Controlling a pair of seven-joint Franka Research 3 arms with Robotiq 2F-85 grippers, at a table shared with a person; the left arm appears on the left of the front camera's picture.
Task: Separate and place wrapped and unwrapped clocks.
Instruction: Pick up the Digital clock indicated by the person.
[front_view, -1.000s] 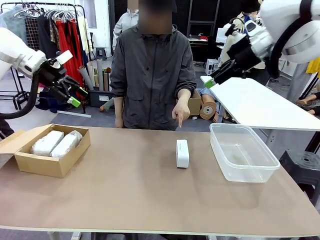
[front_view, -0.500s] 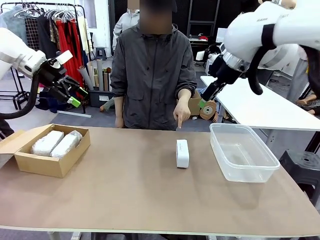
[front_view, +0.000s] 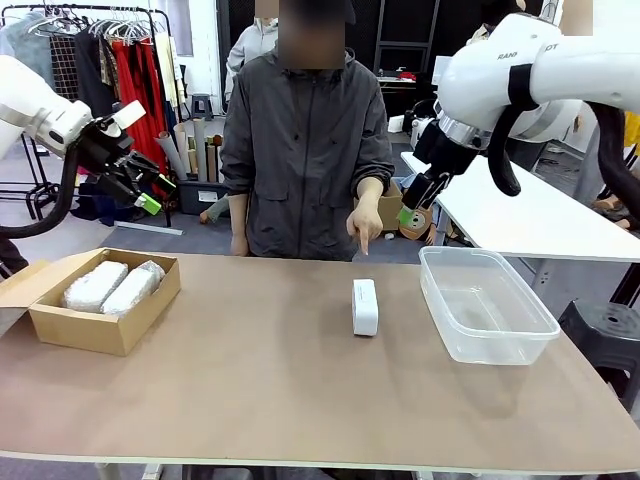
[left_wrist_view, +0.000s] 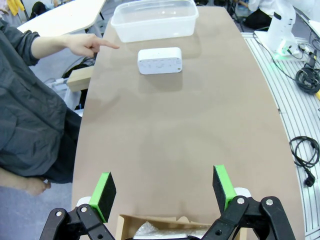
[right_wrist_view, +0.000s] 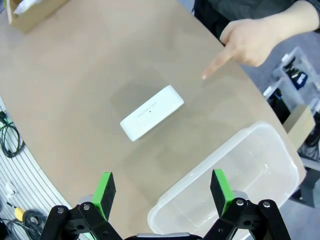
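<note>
Person's hand (front_view: 362, 222) near bare clock (front_view: 365, 306)

The bottom edge of the left wrist view cuts off the cardboard box (left_wrist_view: 165, 221), and the left tool (left_wrist_view: 164, 190) covers part of it; 1 scrap of bubble-wrapped clock (left_wrist_view: 150, 230) shows. The right wrist view's top-left corner crops the box (right_wrist_view: 25, 12) too.

A cardboard box (front_view: 85, 330) and a clear plastic tub (front_view: 495, 348) sit at opposite ends of a brown table (front_view: 280, 390); a clothes rack (front_view: 130, 70) stands behind.

Hanging clothes (front_view: 135, 85) at back left, white table (front_view: 530, 220) at right.
</note>
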